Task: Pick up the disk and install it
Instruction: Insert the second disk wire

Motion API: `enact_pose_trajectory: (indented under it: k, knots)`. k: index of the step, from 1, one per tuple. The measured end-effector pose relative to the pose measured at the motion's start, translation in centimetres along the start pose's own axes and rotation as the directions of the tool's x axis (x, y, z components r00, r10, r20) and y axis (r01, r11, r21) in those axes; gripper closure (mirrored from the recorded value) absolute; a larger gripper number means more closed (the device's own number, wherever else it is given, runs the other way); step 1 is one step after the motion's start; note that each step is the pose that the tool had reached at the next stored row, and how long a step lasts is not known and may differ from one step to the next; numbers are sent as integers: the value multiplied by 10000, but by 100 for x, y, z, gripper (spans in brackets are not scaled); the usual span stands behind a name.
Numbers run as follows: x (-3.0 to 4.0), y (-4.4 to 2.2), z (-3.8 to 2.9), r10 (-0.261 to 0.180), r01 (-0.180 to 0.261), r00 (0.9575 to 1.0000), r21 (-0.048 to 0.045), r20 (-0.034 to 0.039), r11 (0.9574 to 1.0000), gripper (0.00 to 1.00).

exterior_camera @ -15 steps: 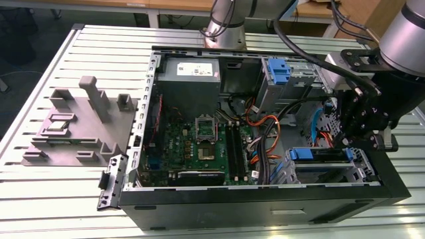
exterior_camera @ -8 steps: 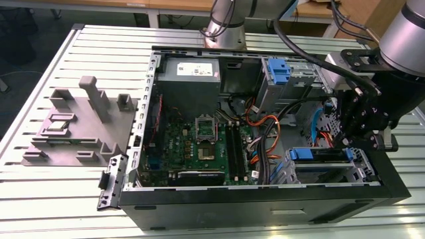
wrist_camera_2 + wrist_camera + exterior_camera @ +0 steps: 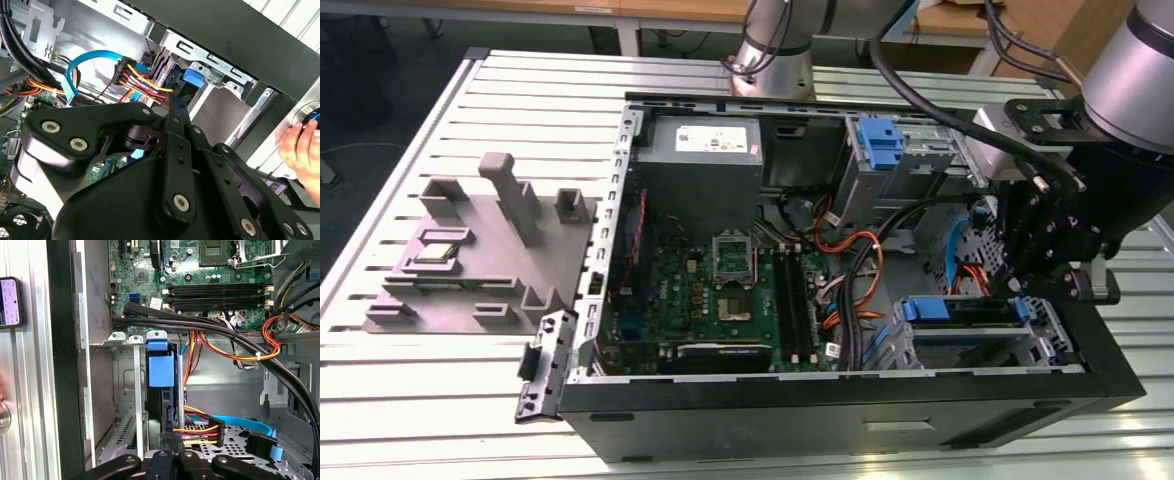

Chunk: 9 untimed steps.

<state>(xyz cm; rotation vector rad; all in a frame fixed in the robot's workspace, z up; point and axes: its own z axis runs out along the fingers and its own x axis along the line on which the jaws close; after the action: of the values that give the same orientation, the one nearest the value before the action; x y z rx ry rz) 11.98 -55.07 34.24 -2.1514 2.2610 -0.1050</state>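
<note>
Disk (image 3: 161, 371), blue-framed, seated on edge in the bay (image 3: 125, 390), gripper (image 3: 1047, 285) at its rear: fingers shut; to be pressed squarely along the rails, clear of the cables (image 3: 200, 430).

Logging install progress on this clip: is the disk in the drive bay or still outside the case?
In the bay: the disk, by its blue carrier, stands on edge between the drive cage's metal rails, with the gripper right at it.

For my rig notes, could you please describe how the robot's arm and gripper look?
The arm has rounded silver-grey segments, with thick black cables running along it. The gripper is a matt black assembly of flat, angular linkage plates joined with round silver bolt heads, tapering into narrow black fingers.
</note>
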Motion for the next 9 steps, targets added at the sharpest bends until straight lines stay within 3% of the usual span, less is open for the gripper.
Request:
enact_pose_trajectory:
  k: [4,9]
  knots:
    - [0,7,0,-1,1,10000,-1,1,10000,90]
    - [8,162,-7,0,0,10000,-1,1,10000,90]
